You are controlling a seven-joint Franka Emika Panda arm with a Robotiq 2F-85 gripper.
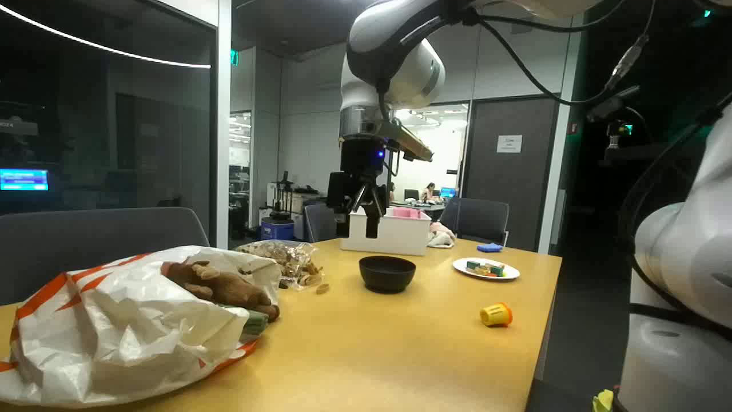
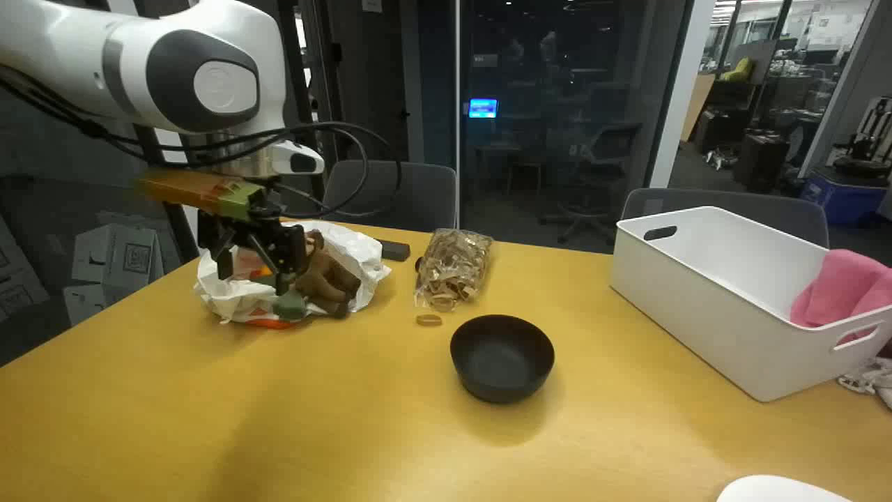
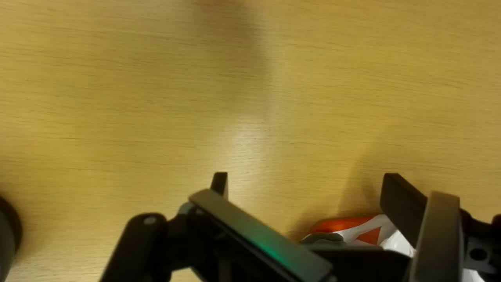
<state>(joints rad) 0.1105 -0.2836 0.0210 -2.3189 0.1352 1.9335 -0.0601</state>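
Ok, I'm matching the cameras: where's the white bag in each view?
In an exterior view: the bag, lower left.
In an exterior view: the bag, left of centre, partly behind the gripper.
In the wrist view: part of the bag, lower right.
Shared landmark: the gripper.

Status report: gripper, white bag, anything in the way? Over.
Gripper open, holding nothing. White bag on table, brown plush toy at its opening. No obstruction seen.

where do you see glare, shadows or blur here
Wrist view: pale glare on the table, the gripper looking soft-edged. In an exterior view: a bright curved streak across the dark glass; in an exterior view: a soft shadow on the near side of the black bowl.
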